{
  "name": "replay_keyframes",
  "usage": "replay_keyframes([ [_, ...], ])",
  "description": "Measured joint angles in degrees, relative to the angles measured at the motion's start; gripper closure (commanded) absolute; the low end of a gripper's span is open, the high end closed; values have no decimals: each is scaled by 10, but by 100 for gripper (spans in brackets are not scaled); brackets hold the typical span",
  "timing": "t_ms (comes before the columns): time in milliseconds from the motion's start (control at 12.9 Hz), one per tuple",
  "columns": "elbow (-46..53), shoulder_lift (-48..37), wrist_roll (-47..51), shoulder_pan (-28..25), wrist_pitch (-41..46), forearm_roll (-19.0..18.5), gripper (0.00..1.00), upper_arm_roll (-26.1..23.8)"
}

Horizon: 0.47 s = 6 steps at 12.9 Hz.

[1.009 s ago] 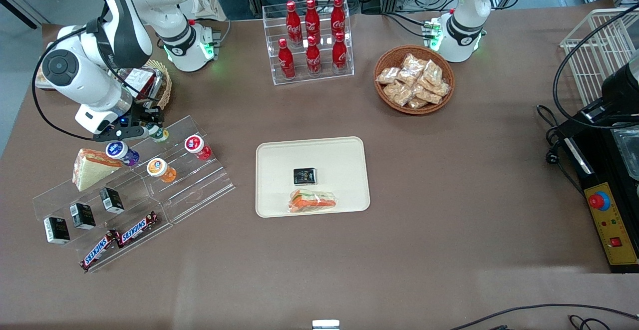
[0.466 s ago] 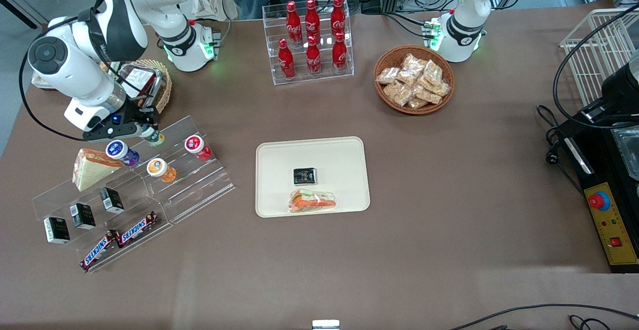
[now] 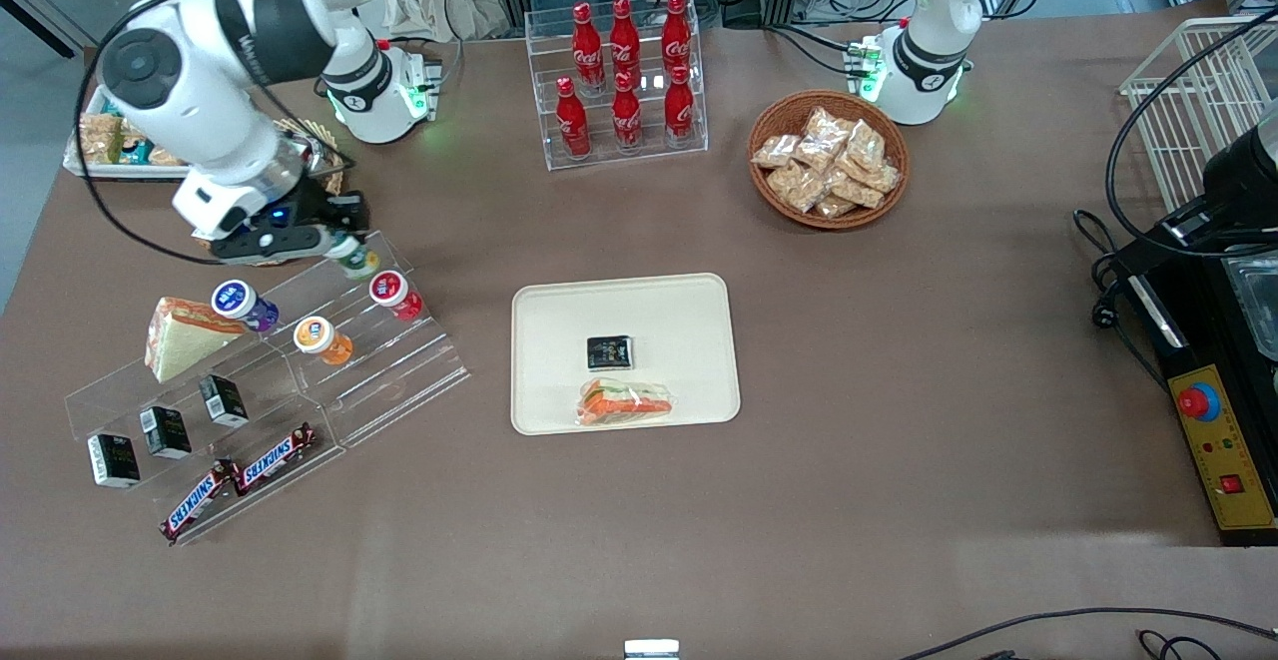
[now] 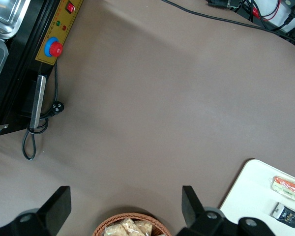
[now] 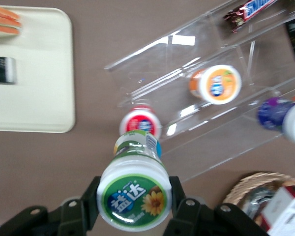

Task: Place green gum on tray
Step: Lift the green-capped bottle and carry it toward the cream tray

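The gripper (image 3: 344, 246) hangs above the upper end of the clear acrylic stepped rack (image 3: 300, 380), its black fingers (image 5: 91, 196) clamped on the green gum (image 3: 357, 259), one pressing each side just under the white lid. The gum is a small round bottle with a glossy green body and a flat lid bearing a green and orange label; it is held clear of the rack, tilted.

Just below the fingers, on the rack's steps, stand three more round bottles: one purple-lidded bottle (image 3: 243, 303), one orange-lidded bottle (image 3: 321, 337) and one red-lidded bottle (image 3: 394, 293), the red one nearest the held gum. Lower on the same rack lie a wedge-shaped wrapped sandwich (image 3: 182, 336), three small black boxes (image 3: 166, 430) and two Snickers bars (image 3: 240, 480). Close beside the gripper sits a woven basket (image 5: 253, 194).

The tray (image 3: 559, 340), flat, cream-coloured, with rounded corners and a low rim, lies on the brown table (image 3: 899, 390) well apart from the fingers, toward the parked arm's end. It carries one small black packet (image 3: 609, 351) and one wrapped sandwich (image 3: 626, 403). The brown surface between the rack and the tray is bare.

Farther from the front camera than the tray stand six red cola bottles (image 3: 624, 76) in a clear tiered stand, and a round wicker basket of snack packets (image 3: 829, 159).
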<state>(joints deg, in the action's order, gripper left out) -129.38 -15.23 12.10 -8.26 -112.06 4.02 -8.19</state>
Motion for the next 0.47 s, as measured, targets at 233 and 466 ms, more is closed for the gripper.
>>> replay_keyframes([
  [233,33,32,84,-4,1,17,64,-44],
  [466,81,95,165,-4,1,18,64,-79],
])
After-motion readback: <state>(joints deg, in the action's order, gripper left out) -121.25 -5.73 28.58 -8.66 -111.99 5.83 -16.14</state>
